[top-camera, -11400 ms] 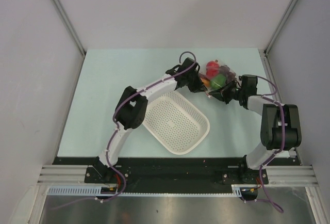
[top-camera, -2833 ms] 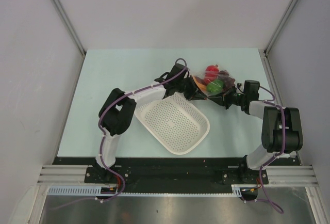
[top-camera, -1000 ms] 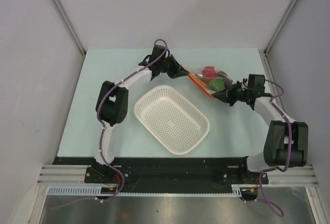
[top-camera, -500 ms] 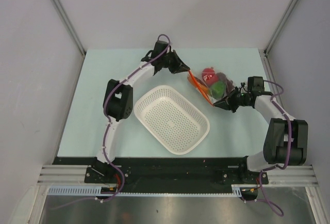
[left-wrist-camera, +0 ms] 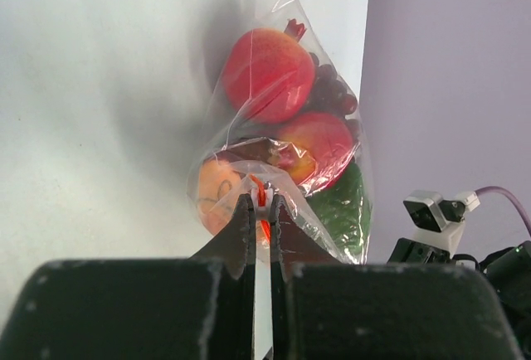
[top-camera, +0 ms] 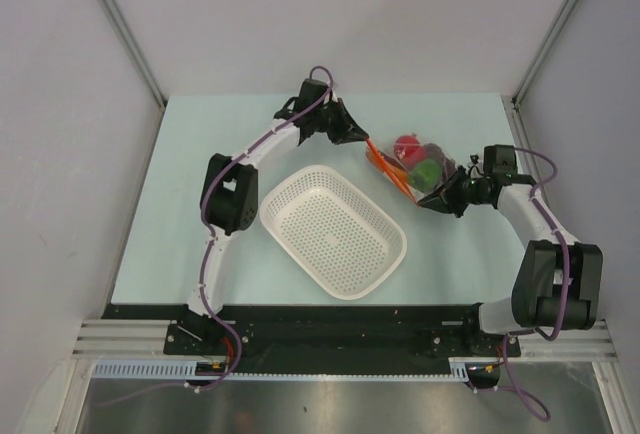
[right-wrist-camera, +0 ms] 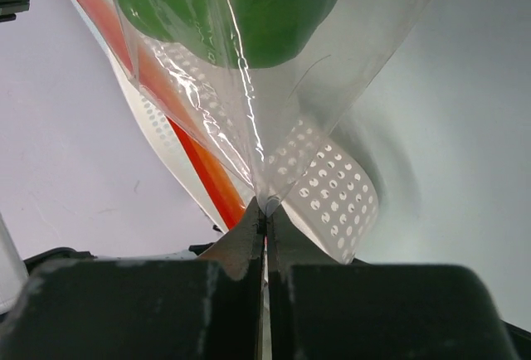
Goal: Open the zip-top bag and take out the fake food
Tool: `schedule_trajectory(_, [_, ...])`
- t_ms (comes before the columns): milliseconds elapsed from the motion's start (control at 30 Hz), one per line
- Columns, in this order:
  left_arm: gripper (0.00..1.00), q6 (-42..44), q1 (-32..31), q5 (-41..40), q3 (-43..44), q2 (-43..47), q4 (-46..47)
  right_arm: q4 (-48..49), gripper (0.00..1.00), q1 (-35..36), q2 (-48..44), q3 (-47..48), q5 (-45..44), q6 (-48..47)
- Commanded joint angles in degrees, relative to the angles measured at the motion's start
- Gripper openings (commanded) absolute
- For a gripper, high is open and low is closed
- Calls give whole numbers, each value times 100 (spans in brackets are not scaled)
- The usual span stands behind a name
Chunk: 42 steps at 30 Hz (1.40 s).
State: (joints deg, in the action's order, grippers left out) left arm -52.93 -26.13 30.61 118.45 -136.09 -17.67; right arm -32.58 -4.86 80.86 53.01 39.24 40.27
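The clear zip-top bag [top-camera: 410, 166] hangs between my two grippers above the table's back right. Its orange-red zipper strip [top-camera: 383, 165] runs along its left edge. Inside are a red round fruit [left-wrist-camera: 267, 74], a dark grape bunch [left-wrist-camera: 332, 94], a green pepper [right-wrist-camera: 249, 7] and an orange piece [left-wrist-camera: 214, 190]. My left gripper [left-wrist-camera: 262, 204] is shut on the white slider at the zipper's end. My right gripper [right-wrist-camera: 265, 208] is shut on a corner of the bag's plastic.
A white perforated basket [top-camera: 333, 229] sits on the table in front of the bag, between the two arms. It shows through the bag in the right wrist view [right-wrist-camera: 340, 190]. Grey walls enclose the table at the back and sides.
Over the last second the bag has stayed stretched between both grippers. The left gripper has shifted slightly right and nearer the back; the right arm has barely moved.
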Motion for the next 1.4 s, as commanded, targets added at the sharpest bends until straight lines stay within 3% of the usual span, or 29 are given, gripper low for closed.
schedule_trajectory(0, [0,301,222,-153,538,109,194,-443,0,3,-150,-2,-74,-186])
schedule_trajectory(67, [0,195,187,66,460,179,403,-564,0,55,-71,173,-180,-344])
schedule_trajectory(133, [0,-58,144,243,189,276,632,-793,7,108,96,647,-495,-554])
schedule_trajectory(167, [0,-147,91,392,65,407,929,-1081,13,213,166,840,-653,-825])
schedule_trajectory(200, [0,-209,56,428,-41,478,993,-1249,29,292,289,1329,-1029,-985])
schedule_trajectory(267, [0,-262,-76,498,-226,653,1029,-1609,45,468,413,1789,-1374,-1327])
schedule_trajectory(367, [0,-349,-243,490,-550,916,1081,-1997,58,1064,632,2607,-2408,-1757])
schedule_trajectory(500, [0,-490,-393,516,-955,1172,1231,-2104,67,1766,896,3241,-3009,-2302])
schedule_trajectory(667, [0,-552,-498,525,-1158,1392,1205,-1893,69,2542,1501,3724,-3589,-2717])
schedule_trajectory(800, [0,-526,-507,551,-1228,1463,1179,-2103,63,2973,1854,3980,-5027,-2972])
schedule_trajectory(900, [0,-447,-498,560,-1246,1498,1117,-2069,61,3132,1680,3849,-5400,-3069])
schedule_trajectory(1233, [0,-350,-463,595,-1193,1437,1011,-1893,62,3106,1073,3304,-5243,-3148])
schedule_trajectory(1367, [0,-350,-454,604,-1149,1419,976,-1857,44,2983,1160,3215,-5164,-3148])
